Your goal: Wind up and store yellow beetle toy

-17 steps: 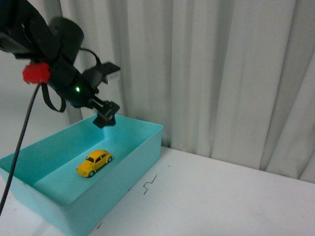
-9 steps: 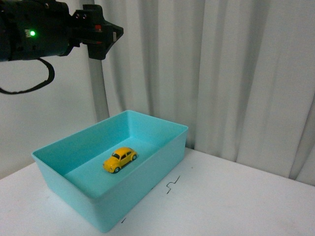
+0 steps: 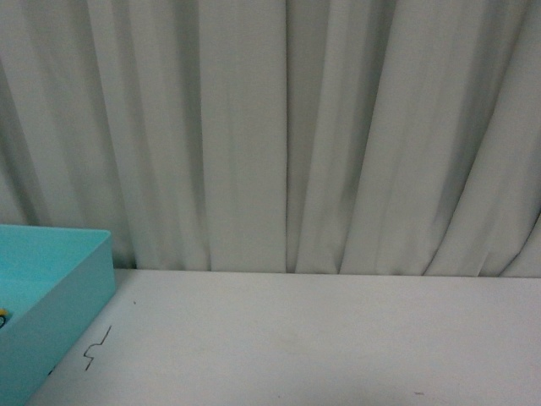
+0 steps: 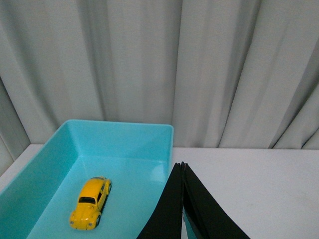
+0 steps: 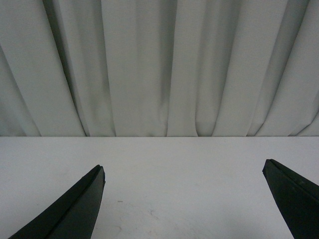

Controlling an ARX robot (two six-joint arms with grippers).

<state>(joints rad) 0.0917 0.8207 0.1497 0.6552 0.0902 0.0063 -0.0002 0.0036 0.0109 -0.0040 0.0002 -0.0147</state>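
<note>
The left gripper (image 4: 182, 168) is clamped tight on nothing: its two black fingers (image 4: 202, 211) lie flat against each other and taper to one shared point. The right gripper (image 5: 183, 169) is spread wide, with two dark wedge-shaped fingers (image 5: 79, 204) far apart and only bare table between them.

There is one yellow beetle toy (image 4: 90, 202), one bin (image 4: 124, 127) and several small marks (image 3: 96, 348) on the table.

The toy is glossy and rounded, with a domed roof, dark windows and black wheels. It stands on its wheels on the floor of the bin, clear of every wall and apart from both grippers. In the front view only a sliver of yellow (image 3: 2, 314) shows at the picture's edge.

The bin is a rectangular, open-topped box of smooth turquoise plastic with straight walls and a thin rim. It holds the toy and nothing else that can be seen.

The bin sits on a matt white table (image 3: 321, 338), and the thin dark zigzag mark lies just beside its corner. A pale curtain (image 3: 287, 127) hangs behind in soft vertical folds.
</note>
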